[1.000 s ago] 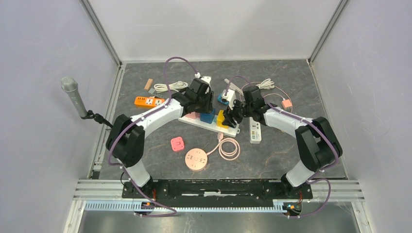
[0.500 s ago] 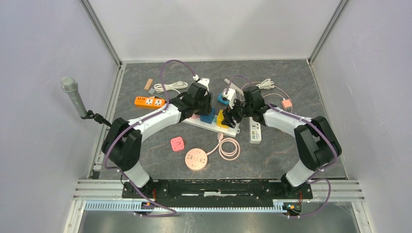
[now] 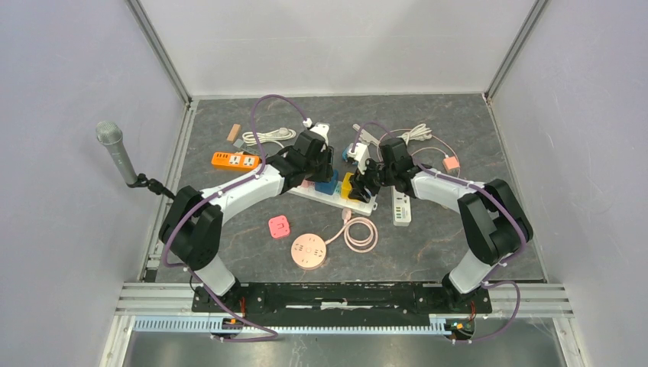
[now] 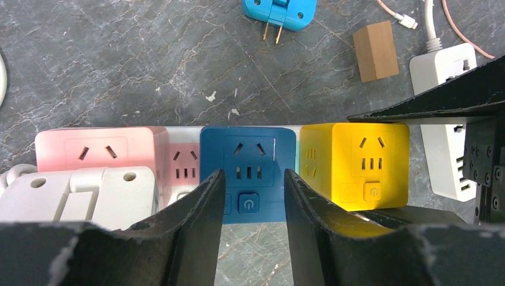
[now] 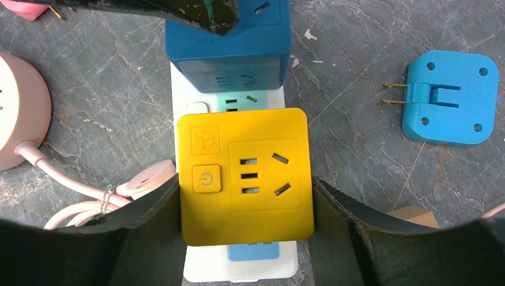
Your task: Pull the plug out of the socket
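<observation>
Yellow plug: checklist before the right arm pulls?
1. Right end effector fingers against both flanks of yellow plug: ok.
2. Yellow plug seated on white strip: ok.
3. Left end effector bracing the strip: cannot tell; jaws apart over blue plug.
4. Room between both end effectors for a straight lift: cannot tell.
5. Pink cable beside strip, not over yellow plug: ok.

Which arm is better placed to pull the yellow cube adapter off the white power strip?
Right. The right gripper has a finger against each side of the yellow cube adapter, ready to lift it off the white power strip. The left gripper is open at the blue cube adapter instead.
</observation>
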Motion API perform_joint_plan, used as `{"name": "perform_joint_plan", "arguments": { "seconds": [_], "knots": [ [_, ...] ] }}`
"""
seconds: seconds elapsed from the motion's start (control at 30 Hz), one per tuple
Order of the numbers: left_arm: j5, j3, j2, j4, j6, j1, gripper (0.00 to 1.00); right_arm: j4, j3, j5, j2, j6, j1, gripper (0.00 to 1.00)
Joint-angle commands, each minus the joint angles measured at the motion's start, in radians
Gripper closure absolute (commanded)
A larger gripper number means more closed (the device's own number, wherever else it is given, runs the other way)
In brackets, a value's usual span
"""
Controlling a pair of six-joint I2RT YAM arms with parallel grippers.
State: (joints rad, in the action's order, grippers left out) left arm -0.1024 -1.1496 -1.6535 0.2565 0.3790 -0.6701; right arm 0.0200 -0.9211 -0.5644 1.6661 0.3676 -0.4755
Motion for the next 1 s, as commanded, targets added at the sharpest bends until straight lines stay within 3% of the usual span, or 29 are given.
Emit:
{"name": "perform_joint_plan", "arguments": {
  "seconds": [0.0, 0.1, 0.43, 0.63, 0.73, 0.87, 0.97],
  "knots": [
    [-0.008, 0.063, -0.031, 0.170, -0.016, -0.008, 0.51, -0.080, -0.024, 0.002, -0.047, -0.004, -0.005, 0.83],
    [-0.006, 0.066, -0.030, 0.170, -0.020, -0.011, 0.52, -0.124, -0.004, 0.012, -0.079, -0.018, -0.003, 1.00],
    [-0.027, 0.073, -0.043, 0.171, -0.020, -0.017, 0.53, -0.222, 0.019, -0.103, -0.055, -0.162, -0.003, 1.00],
    [-0.031, 0.076, -0.047, 0.178, -0.017, -0.020, 0.54, -0.230, 0.013, -0.095, -0.043, -0.206, -0.003, 1.00],
    [-0.033, 0.079, -0.048, 0.178, -0.020, -0.020, 0.54, -0.221, 0.019, -0.071, -0.056, -0.144, -0.017, 1.00],
    [-0.037, 0.080, -0.049, 0.179, -0.022, -0.020, 0.54, -0.142, 0.032, 0.084, -0.086, 0.035, -0.092, 1.00],
    [-0.042, 0.083, -0.052, 0.180, -0.023, -0.020, 0.54, -0.167, 0.053, 0.075, -0.102, 0.031, -0.094, 1.00]
  ]
}}
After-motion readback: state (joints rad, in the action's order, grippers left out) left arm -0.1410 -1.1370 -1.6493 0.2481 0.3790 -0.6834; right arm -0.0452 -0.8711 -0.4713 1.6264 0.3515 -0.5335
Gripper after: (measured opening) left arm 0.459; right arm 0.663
